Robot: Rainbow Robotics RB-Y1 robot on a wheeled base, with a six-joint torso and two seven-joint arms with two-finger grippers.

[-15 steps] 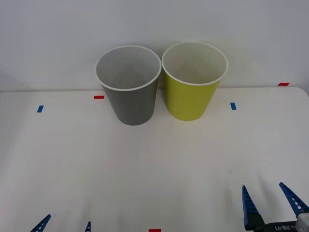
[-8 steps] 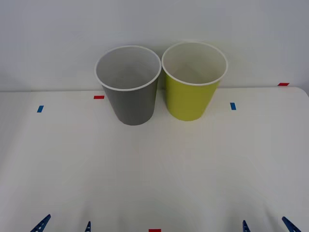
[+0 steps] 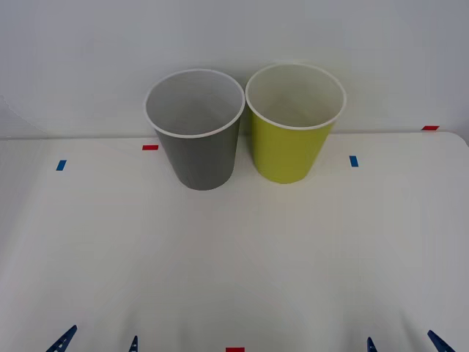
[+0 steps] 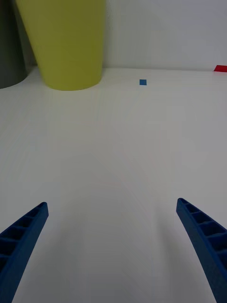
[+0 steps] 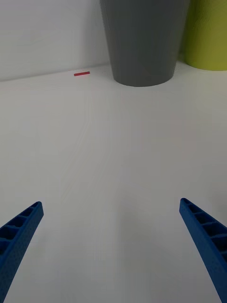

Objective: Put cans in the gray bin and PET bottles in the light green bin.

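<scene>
**Both pincers low and wide, bins side by side at the back**

Front view: the tall round dark gray bin (image 3: 195,132) and the tall round yellow-green bin (image 3: 293,125) stand upright, just beside each other, at the far edge of my white table (image 3: 234,257). My left pincer (image 3: 97,341) and right pincer (image 3: 404,342) peek up at the near edge.

Right wrist view: my right pincer (image 4: 113,246) is spread wide, holding nothing, facing the yellow-green bin.

Left wrist view: my left pincer (image 5: 111,246) is spread wide, holding nothing, facing the gray bin.
</scene>
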